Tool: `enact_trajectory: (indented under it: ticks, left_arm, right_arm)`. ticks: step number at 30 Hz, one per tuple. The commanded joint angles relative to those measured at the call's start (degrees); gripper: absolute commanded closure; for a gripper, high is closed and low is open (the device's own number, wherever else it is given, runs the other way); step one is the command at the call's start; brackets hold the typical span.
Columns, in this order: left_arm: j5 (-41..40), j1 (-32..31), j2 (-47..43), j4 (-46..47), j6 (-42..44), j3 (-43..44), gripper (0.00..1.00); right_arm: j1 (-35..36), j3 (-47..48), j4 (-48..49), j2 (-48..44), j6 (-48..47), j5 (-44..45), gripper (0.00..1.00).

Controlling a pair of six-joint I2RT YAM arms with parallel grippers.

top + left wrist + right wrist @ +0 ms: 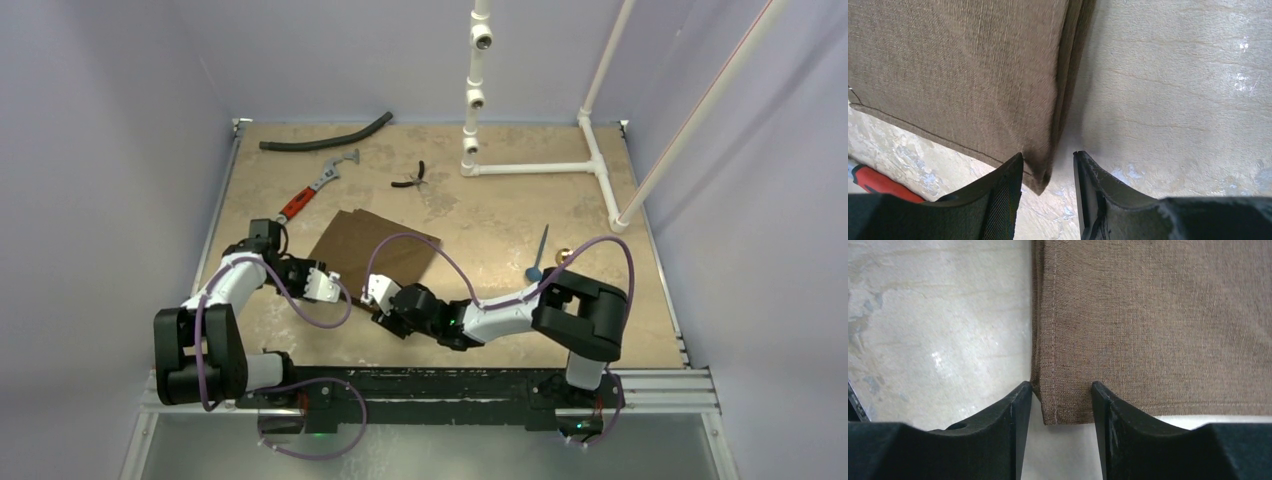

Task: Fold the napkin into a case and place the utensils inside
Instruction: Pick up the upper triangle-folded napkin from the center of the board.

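1. While both arms stand at the near side of the cloth, the step in hand appears to be taking hold for a fold – neither corner is pinched yet.
2. Left gripper: jaws partly apart, holding nothing. One corner of the napkin lies in the gap between the fingertips, its edge close against the inner face of the left finger. Bare table runs ahead of the right finger.
3. Right gripper: jaws partly apart, nothing clamped. Another napkin corner, with a stitched hem, sits squarely between the fingertips, and the cloth spreads ahead and off to the right of them.
4. Napkin, condition: flat on the table, with more than one layer showing at the edge in both wrist views, so it is probably already doubled over once.
5. Utensils: the blue-bowled spoon and its neighbours lie well apart from the right gripper, off to its right, outside the cloth. None has been loaded.
6. Not of the task: the wrench, pliers and hose lie beyond the napkin, ahead of both grippers.
7. Next move, as a judgement: both jaws should close on their corners, taking every layer there – then lift evenly and carry the edge across, so that a pocket mouth is left for the utensils. An uneven lift would likely skew the fold.
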Motion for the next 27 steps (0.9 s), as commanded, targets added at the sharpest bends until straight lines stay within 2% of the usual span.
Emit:
enact_trajectory:
  ticks: [1,8,13,16,27]
  left_arm:
    - [3.0,0.1,-1.2,-0.3,2.8,-0.9,0.59]
    - [2.0,-0.3,-1.4,1.8,3.5,-2.7,0.58]
    - [1.7,-0.2,-1.9,1.6,3.8,-3.2,0.59]
    - [1.8,-0.3,-1.9,1.2,3.3,-2.7,0.59]
    - [1.5,-0.2,-1.9,2.2,2.7,-2.6,0.59]
  right_arm:
    - [-0.1,-2.3,-4.3,-3.6,2.1,3.4,0.49]
    - [-1.5,-3.0,-3.9,-4.4,4.1,2.5,0.49]
    - [-1.5,-1.8,-3.0,-4.9,3.2,4.1,0.33]
    - [-1.3,0.4,-2.4,-4.4,3.1,3.8,0.29]
    - [-1.2,3.5,-4.3,0.7,3.1,2.0,0.36]
